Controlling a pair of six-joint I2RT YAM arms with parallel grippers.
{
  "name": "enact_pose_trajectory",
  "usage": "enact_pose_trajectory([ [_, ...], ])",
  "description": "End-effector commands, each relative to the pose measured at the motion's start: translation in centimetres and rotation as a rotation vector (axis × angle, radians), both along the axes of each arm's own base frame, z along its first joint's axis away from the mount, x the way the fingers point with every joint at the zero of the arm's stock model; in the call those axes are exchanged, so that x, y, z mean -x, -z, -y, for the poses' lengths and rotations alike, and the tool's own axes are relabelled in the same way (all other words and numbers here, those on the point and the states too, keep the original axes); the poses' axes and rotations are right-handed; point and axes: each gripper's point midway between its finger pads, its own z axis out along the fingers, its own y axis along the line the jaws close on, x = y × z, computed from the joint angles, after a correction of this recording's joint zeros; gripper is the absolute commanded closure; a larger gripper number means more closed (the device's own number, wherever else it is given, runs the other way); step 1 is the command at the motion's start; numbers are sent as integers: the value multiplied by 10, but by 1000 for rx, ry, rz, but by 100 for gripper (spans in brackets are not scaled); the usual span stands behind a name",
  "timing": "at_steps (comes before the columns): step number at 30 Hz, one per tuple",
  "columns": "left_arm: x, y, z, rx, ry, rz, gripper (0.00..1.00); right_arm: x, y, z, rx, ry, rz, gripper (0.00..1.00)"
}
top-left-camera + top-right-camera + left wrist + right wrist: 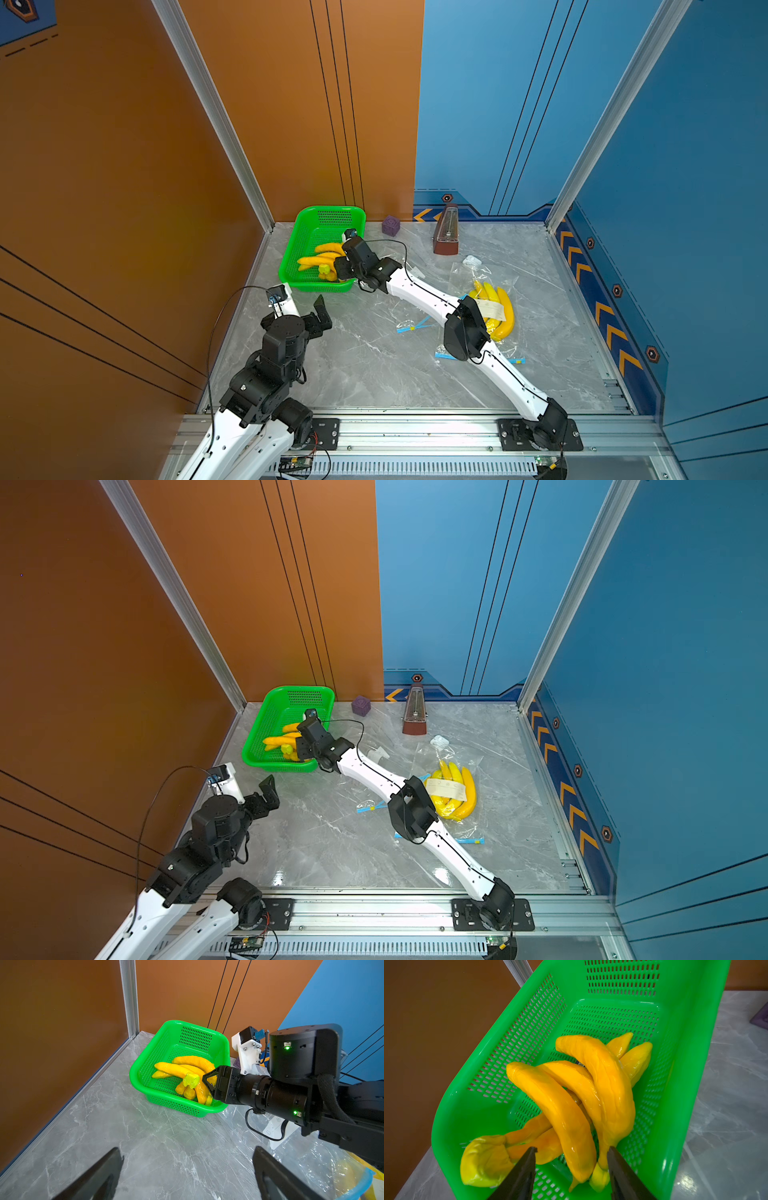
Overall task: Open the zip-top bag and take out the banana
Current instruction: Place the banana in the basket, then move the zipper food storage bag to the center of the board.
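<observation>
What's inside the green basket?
A bunch of yellow bananas lies in the green basket, with the right gripper open at one end. The basket floor beneath the bunch is hidden.

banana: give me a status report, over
Left gripper open, empty, above the table. Right gripper open over the basket, straddling the bananas lying in it. Another bagged bunch lies by the right arm.

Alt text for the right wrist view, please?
A bunch of yellow-orange bananas lies in a green perforated basket on the grey marble table. The right pincer hangs open around one banana's near tip.
</observation>
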Motion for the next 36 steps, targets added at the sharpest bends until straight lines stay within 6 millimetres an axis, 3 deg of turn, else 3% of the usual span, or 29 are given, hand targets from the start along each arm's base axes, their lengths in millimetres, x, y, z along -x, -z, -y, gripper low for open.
enact_pose_trajectory([
  [1, 2, 8, -7, -23, -31, -19, 0, 5, -46, 7, -12, 11, 44, 43],
  [4, 0, 11, -4, -23, -22, -29, 0, 9, -70, 18, -12, 22, 58, 42],
  [8, -4, 15, 3, -20, 9, -57, 1, 15, -92, 49, 11, 65, 52, 40],
  [11, -11, 18, 16, -9, 62, -93, 1, 20, -101, 81, 47, 105, 47, 39],
  [16, -26, 29, 51, 9, 196, -187, 0, 35, -113, 150, 54, 194, 16, 38],
  [23, -38, 52, 119, -75, 339, -271, 0, 56, -92, 244, 67, 313, -43, 37],
  [32, -25, 104, 247, -277, 617, -365, 1, 104, -52, 375, 92, 550, -93, 36],
  [36, -32, 135, 273, -424, 630, -410, 0, 128, -32, 414, 91, 625, -117, 35],
])
